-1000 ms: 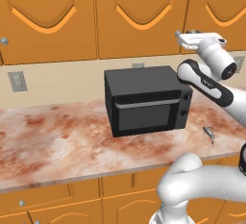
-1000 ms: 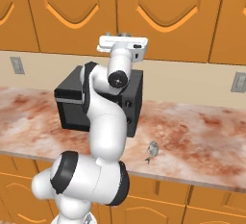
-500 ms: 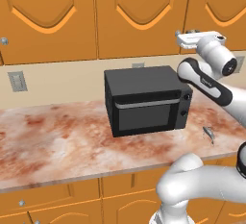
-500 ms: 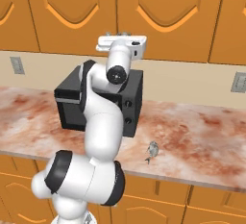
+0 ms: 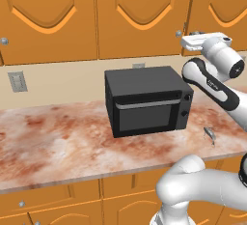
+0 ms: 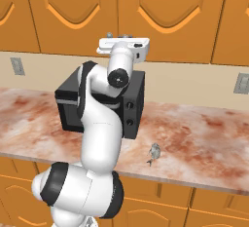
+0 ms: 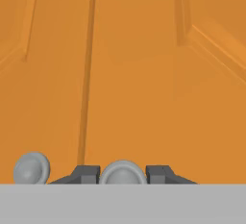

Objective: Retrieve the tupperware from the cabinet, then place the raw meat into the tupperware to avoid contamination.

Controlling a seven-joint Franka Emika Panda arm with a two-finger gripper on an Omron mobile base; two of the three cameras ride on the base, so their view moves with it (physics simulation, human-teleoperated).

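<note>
Your white arm's two-finger gripper (image 7: pixel 122 174) is raised against the tall orange-brown wooden cabinet (image 7: pixel 144 74), whose doors carry arched raised panels. In the hand view you see a small round silver knob (image 7: pixel 122 172) sitting between the two dark fingertips (image 7: pixel 86 174), the jaws narrowly apart on either side of it; whether they actually press on it you cannot tell. A second silver knob (image 7: pixel 31 168) sits on the neighbouring door, just across the seam. The door at the fingertips looks slightly open, the neighbouring one closed. Below the hand, a big black microwave box (image 5: pixel 147 100) stands on the mottled red-and-cream stone counter (image 5: pixel 58 142). A small grey object (image 6: pixel 154 153) lies near the counter's front edge, right of the microwave.
</note>
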